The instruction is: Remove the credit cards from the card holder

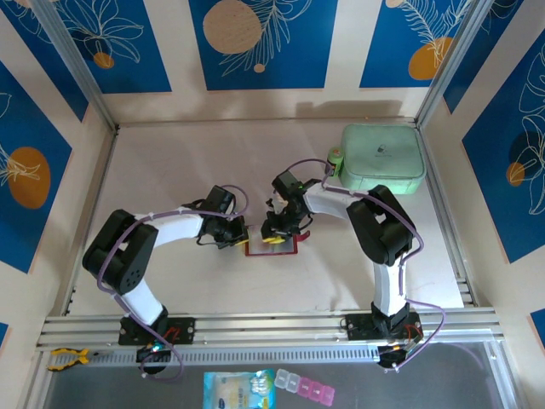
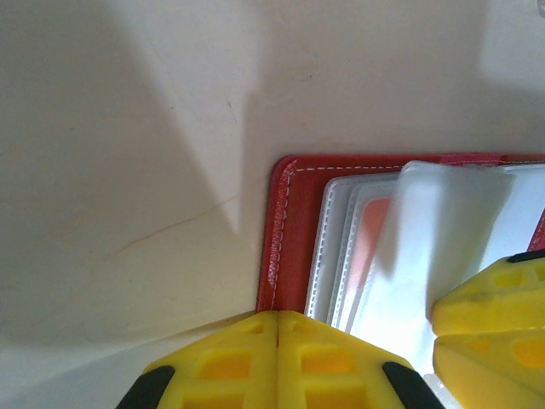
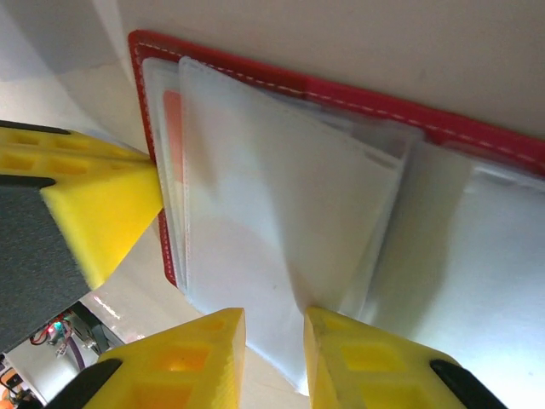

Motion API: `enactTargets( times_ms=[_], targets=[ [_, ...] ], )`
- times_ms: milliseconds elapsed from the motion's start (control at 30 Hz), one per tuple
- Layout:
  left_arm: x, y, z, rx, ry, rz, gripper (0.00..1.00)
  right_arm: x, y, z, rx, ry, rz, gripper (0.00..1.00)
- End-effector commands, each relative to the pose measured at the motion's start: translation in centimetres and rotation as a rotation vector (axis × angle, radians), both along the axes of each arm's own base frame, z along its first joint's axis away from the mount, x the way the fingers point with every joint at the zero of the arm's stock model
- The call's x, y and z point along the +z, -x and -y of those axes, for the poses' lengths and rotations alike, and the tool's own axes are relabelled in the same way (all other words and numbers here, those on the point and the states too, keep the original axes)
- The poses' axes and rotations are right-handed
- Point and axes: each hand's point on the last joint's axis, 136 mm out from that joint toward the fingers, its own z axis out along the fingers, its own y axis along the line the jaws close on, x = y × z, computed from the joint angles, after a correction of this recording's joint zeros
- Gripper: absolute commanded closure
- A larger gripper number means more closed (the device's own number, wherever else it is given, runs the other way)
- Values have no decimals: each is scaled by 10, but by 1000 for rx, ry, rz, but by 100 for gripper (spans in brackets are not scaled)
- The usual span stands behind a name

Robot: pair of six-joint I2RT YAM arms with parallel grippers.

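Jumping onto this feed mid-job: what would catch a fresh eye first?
The open red wallet lies at the centre of the table. The left gripper, shut, sits at the wallet's corner, while a clear pocket fans up between the fingers of the right gripper. A large mint green case sits at the back right.

A robot lab cell: blue printed panels (image 1: 260, 43) wall a table (image 1: 170, 162), arms (image 1: 128, 256) bolted to aluminium rail (image 1: 272, 322).

left fingers (image 2: 230, 362): closed together | tips at card holder (image 2: 294, 230) corner | clear pockets (image 2: 443, 230) lifted
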Motion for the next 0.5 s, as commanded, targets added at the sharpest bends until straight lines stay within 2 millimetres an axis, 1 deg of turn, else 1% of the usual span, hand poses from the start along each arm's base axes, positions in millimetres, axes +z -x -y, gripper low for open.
enactTargets(
  times_ms=[0, 167, 300, 367, 467],
  targets=[
    [-5, 3, -7, -9, -44, -22, 100, -4, 2, 10, 12, 31, -15, 74],
    [-6, 3, -8, -9, -48, -24, 100, -3, 0, 16, 10, 43, -9, 74],
    [-3, 2, -7, -9, -42, -15, 100, -4, 1, 16, 15, 40, -9, 75],
    [2, -1, -7, -6, -36, -1, 100, -5, 1, 16, 16, 37, -14, 75],
    [14, -6, -4, -4, -16, 32, 99, -8, 2, 16, 17, 33, -21, 75]
  ],
)
